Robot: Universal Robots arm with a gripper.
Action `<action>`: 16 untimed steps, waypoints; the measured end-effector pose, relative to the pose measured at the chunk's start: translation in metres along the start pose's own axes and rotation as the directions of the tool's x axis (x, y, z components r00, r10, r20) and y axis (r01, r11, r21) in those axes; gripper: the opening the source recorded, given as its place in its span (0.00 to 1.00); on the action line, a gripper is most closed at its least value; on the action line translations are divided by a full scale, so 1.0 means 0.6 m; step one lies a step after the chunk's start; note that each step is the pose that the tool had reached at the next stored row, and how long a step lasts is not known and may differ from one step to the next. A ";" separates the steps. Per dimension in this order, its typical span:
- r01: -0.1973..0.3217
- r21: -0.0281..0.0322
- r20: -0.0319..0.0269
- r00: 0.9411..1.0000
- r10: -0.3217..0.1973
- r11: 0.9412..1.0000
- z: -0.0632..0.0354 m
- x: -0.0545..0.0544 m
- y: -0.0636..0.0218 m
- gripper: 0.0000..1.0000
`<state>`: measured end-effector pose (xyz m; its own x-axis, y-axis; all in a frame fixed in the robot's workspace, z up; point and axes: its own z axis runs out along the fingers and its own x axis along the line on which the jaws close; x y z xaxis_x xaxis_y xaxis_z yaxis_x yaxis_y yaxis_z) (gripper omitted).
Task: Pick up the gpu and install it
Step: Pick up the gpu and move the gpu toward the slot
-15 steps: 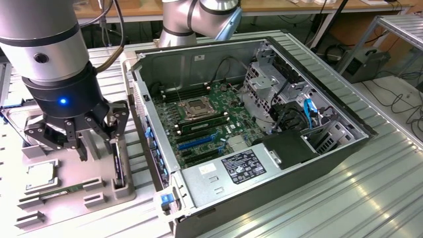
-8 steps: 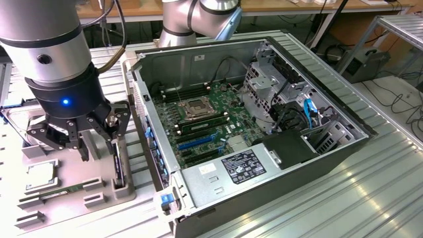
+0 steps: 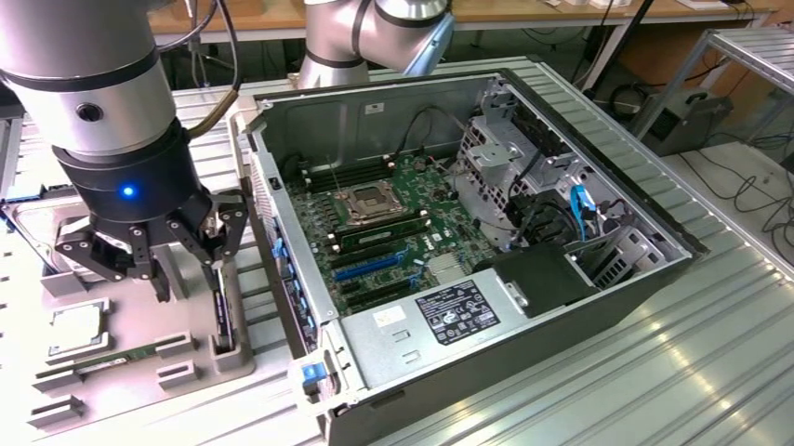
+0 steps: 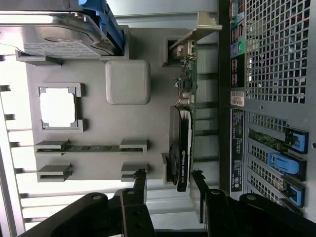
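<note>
Wrist view: pincer [image 4: 169,181] spread wide, pinching nothing. Its two black fingers [image 4: 139,180] stand on either side of one end of the gpu [image 4: 181,143], one facing the black cooler, the other facing the bare board. No contact that I can make out.

The card looks off-centre in the gap, with the board-side finger much closer than the cooler-side one.

The gpu stands on its long edge in a slot of the grey holder tray [image 4: 98,123]. Its silver end bracket [image 4: 200,27] is at the end away from the pincer.

Step in hand, as I judge it: taking hold of the card.
- Centre the gap on the card first, so both fingers meet it together. An uneven close would likely shove it sideways in the slot.
- Keep the fingers square to the card's faces.
- Let them land on the flat of the cooler and on plain board, not on the small components near the bracket.

Others in the tray:
- A CPU [image 4: 58,107].
- A green memory stick [image 4: 91,147].
- A hard drive [image 4: 59,34].

In the exterior view the tray sits on the ribbed metal surface [image 3: 694,372], on the exterior view's left of the open computer case [image 3: 645,279]. The card is just beside the case wall. The motherboard [image 3: 385,232] lies exposed inside.
</note>
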<state>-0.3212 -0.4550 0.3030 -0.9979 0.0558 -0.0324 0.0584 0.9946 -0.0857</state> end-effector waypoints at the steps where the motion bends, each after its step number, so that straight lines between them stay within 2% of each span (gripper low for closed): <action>1: 0.000 0.000 0.000 1.000 0.000 1.000 0.000 0.000 0.000 0.48; 16: 0.000 0.000 0.000 1.000 0.000 1.000 0.004 -0.007 0.001 0.48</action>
<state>-0.3170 -0.4550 0.3009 -0.9979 0.0558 -0.0323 0.0584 0.9946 -0.0857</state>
